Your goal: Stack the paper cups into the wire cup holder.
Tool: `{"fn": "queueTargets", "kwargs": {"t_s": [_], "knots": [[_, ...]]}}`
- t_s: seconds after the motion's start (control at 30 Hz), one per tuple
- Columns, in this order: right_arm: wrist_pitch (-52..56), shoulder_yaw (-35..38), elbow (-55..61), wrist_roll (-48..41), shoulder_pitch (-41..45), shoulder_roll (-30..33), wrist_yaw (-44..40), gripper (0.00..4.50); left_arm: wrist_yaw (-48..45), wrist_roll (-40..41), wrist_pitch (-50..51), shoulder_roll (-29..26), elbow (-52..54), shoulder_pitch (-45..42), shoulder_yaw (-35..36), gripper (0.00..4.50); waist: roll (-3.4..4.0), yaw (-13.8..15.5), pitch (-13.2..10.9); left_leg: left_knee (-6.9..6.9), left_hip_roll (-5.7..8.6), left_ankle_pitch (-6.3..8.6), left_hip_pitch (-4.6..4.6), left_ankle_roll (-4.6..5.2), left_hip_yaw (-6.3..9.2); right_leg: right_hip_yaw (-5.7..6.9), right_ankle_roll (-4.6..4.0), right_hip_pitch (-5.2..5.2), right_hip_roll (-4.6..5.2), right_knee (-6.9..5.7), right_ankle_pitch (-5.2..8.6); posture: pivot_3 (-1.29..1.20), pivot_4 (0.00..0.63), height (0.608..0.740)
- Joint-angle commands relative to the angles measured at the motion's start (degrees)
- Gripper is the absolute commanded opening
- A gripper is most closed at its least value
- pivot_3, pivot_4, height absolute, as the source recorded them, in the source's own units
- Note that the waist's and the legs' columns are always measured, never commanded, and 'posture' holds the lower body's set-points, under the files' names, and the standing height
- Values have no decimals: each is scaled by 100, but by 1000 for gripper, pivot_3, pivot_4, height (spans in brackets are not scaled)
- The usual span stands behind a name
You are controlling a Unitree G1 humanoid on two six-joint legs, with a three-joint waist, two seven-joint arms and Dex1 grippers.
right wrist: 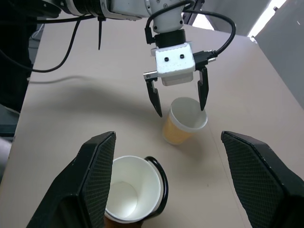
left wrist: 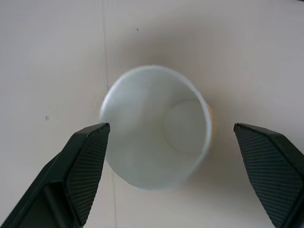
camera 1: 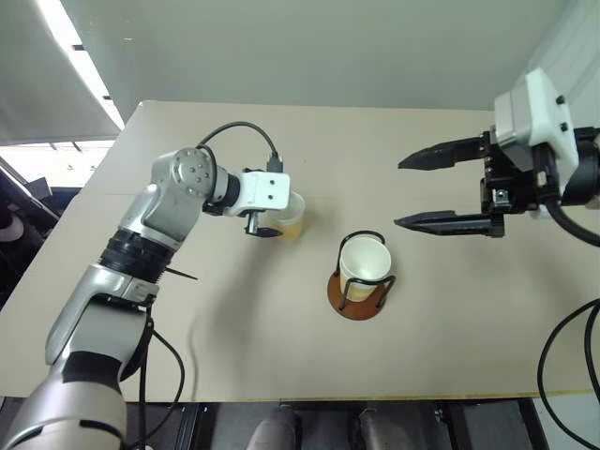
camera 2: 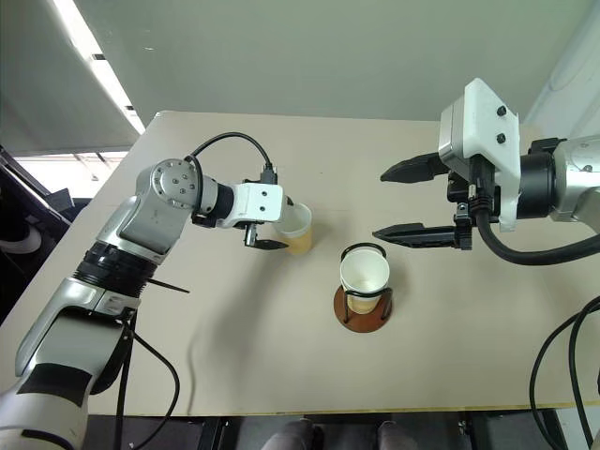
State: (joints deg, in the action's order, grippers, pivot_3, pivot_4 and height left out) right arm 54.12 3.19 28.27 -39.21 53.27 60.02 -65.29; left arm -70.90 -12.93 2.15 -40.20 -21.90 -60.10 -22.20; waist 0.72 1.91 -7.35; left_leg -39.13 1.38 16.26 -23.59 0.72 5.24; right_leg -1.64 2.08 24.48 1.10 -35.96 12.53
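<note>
- While it hovers over the beige table, the left gripper points down with its jaws spread wide, holding nothing.
- A loose paper cup stands upright just under it, mouth up, long axis roughly vertical and leaning a little; its rim sits between the two black fingers, with no contact visible on either side.
- Right of that and nearer, the wire cup holder stands on its brown disc with a cup seated upright inside the wire loops.
- Further right, the right gripper hangs above the table, jaws apart and empty, pointing left, well apart from the holder.
</note>
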Motion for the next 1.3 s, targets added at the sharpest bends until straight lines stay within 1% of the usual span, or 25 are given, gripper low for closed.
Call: {"fn": "queueTargets", "kwargs": {"t_s": [0.03, 0.23, 0.33, 0.43, 0.5, 0.53, 0.57, 0.6, 0.67, 0.7, 0.83, 0.97, 1.07, 1.3], "knots": [[-96, 136, 90, -72, -3, 109, 53, 3600, -41, -42, -159, 84, -55, -113, 3, 4500, 0, 2, 0, 0, 0, 0, -1, 0, 0, 0, 0, 1, 0, 0, 0, 0, 150, 740], [-131, 150, 83, -50, -71, 142, 73, 3600, -92, -73, -277, 280, -255, -124, -113, 4500, 0, 7, 0, -5, 0, 0, -10, 0, 0, 1, 2, 6, 0, -2, -1, 0, 150, 740], [-133, 147, 88, -55, -74, 139, 97, 3621, -97, -111, -345, 348, -421, -163, -139, 3917, 0, 5, 0, -5, 0, 0, -11, 0, 0, 1, 2, 10, 0, -3, -1, 0, 150, 740], [-163, 137, 67, -36, -81, 92, 166, 3621, -24, -212, -426, 449, -931, -214, -201, 2783, 0, 7, 0, -5, 0, 0, -12, 0, 0, 1, 2, 13, 0, -4, -1, 0, 150, 740], [-196, 146, 53, -33, -96, 68, 211, 3621, -15, -213, -455, 485, -1091, -236, -192, 2058, 0, 7, 0, -6, 0, 0, -12, 0, -1, 0, 2, 13, 0, -5, -1, 0, 150, 740], [-221, 157, 40, -33, -115, 63, 225, 3621, -21, -214, -482, 493, -1131, -247, -184, 1644, 0, 8, 0, -7, 0, 0, -13, 0, -1, 0, 2, 14, 0, -5, -1, 0, 150, 740], [-258, 171, 24, -28, -136, 58, 233, 3621, -35, -216, -506, 497, -1154, -257, -174, 1322, 0, 9, 0, -7, 0, 0, -16, 0, -1, 0, 2, 16, 0, -5, -1, 0, 150, 740], [-333, 211, -4, -33, -168, 29, 232, 3621, -98, -162, -483, 506, -1125, -263, -137, 884, 0, 10, 0, -8, 0, 0, -19, 0, 0, 1, 2, 17, 0, -6, -1, 0, 150, 740], [-445, 256, -78, -27, -232, 28, 202, 3621, -268, -5, -360, 518, -991, -277, -42, 160, 0, 13, 0, -11, 1, 0, -25, 0, 0, 1, 4, 22, 0, -7, -2, 0, 150, 740], [-504, 271, -117, -16, -268, 38, 176, 3621, -350, 68, -301, 514, -908, -286, 2, 10, 0, 18, 0, -14, 1, 0, -28, 0, -1, 1, 4, 24, 0, -7, -2, 0, 150, 740], [-717, 271, -270, 77, -593, 417, -217, 3621, -767, 449, 54, 430, -338, -290, 195, 10, -1, 63, 0, -25, 2, 0, -46, 0, 0, 3, 6, 36, 0, -14, -3, 0, 150, 740], [-918, 309, -343, 61, -886, 654, -480, 3621, -1185, 921, 591, 301, 415, -287, 429, 10, 0, 66, 0, -31, 1, 0, -51, 0, -4, 1, 7, 36, 0, -27, -4, 0, 150, 740], [-1050, 341, -412, 50, -1088, 783, -687, 3621, -1446, 1345, 1165, 227, 988, -332, 612, 10, -1, 65, 0, -35, 0, 0, -50, 0, -5, 1, 7, 36, -1, -36, -4, 0, 150, 740], [-1573, 244, -685, 435, -1542, 1205, -1131, 3621, -1855, 2400, 2310, 54, 2158, -552, 956, 10, 0, 68, 0, -66, 0, 0, -48, 1, -6, 0, 8, 33, -1, -45, -4, 0, 150, 740]]}}
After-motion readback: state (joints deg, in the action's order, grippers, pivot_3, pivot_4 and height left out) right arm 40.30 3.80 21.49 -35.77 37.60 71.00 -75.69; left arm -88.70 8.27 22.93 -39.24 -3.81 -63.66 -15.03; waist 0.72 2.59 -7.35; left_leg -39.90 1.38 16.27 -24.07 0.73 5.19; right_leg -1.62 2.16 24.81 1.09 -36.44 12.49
